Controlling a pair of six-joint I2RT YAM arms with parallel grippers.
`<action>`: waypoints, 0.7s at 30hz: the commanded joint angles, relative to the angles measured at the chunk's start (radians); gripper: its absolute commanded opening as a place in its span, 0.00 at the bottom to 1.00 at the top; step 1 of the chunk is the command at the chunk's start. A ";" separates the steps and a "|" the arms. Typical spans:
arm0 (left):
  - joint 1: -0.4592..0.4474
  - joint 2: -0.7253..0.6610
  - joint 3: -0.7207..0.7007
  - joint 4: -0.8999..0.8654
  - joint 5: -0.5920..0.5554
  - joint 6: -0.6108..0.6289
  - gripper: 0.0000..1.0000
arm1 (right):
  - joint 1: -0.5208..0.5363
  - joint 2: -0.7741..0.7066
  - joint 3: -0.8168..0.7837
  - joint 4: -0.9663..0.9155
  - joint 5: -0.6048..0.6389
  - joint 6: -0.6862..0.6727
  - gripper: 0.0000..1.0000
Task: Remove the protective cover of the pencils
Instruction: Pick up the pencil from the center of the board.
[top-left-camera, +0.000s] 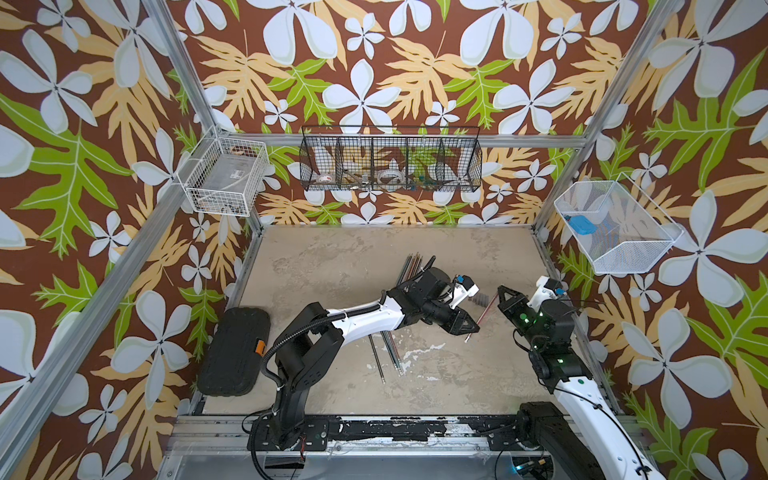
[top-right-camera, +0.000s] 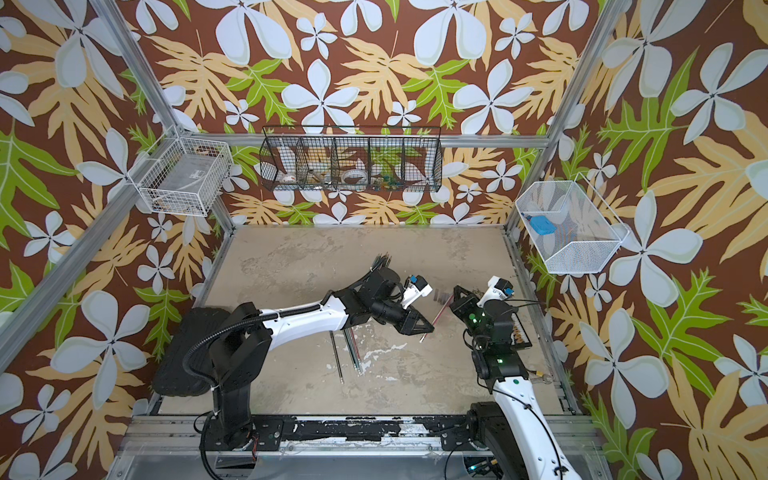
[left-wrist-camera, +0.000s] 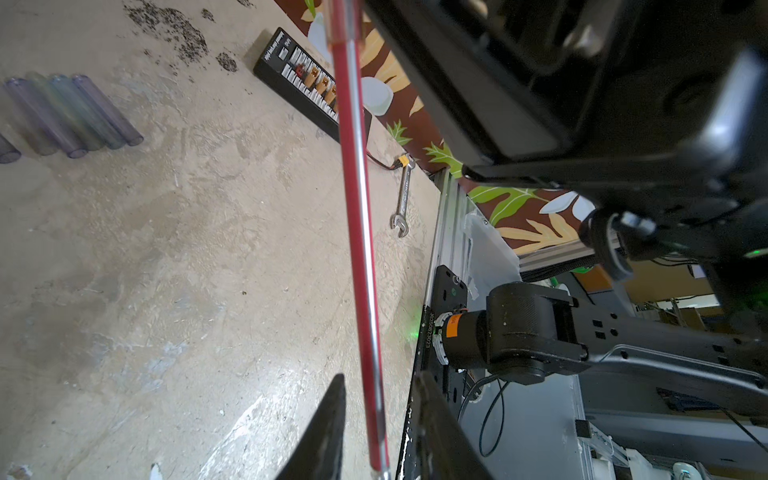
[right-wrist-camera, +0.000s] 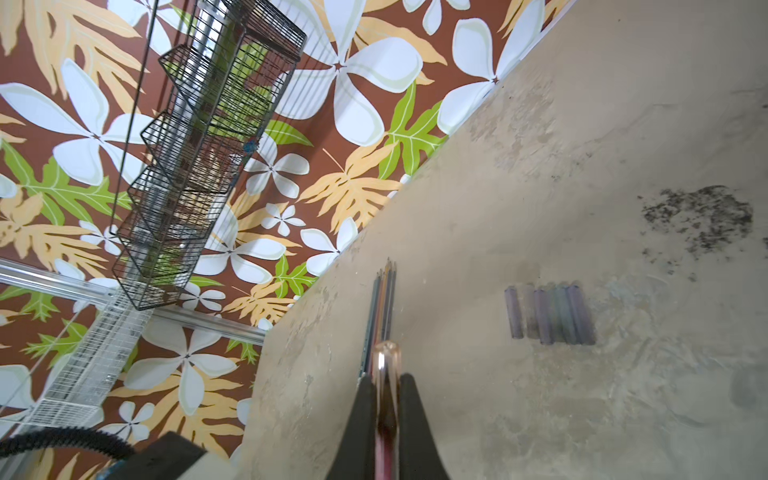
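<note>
A red pencil (left-wrist-camera: 357, 249) is held tilted above the surface (right-wrist-camera: 540, 415), one end sheathed in a smoky cap (right-wrist-camera: 386, 365). Loose caps (right-wrist-camera: 548, 316) are laid side by side; other pencils (right-wrist-camera: 384, 299) are bundled nearby.

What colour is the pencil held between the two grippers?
Red: the pencil shows best in the left wrist view, its clear cap in the right wrist view.
</note>
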 joint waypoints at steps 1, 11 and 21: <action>-0.001 0.005 0.013 0.000 0.010 0.008 0.31 | 0.006 0.007 0.017 0.055 0.011 0.028 0.00; -0.001 0.030 0.033 -0.015 0.047 0.003 0.00 | 0.005 0.009 0.019 0.035 0.031 0.007 0.00; 0.000 0.033 0.144 -0.246 -0.125 0.127 0.00 | -0.026 0.097 0.152 -0.164 -0.033 -0.299 0.29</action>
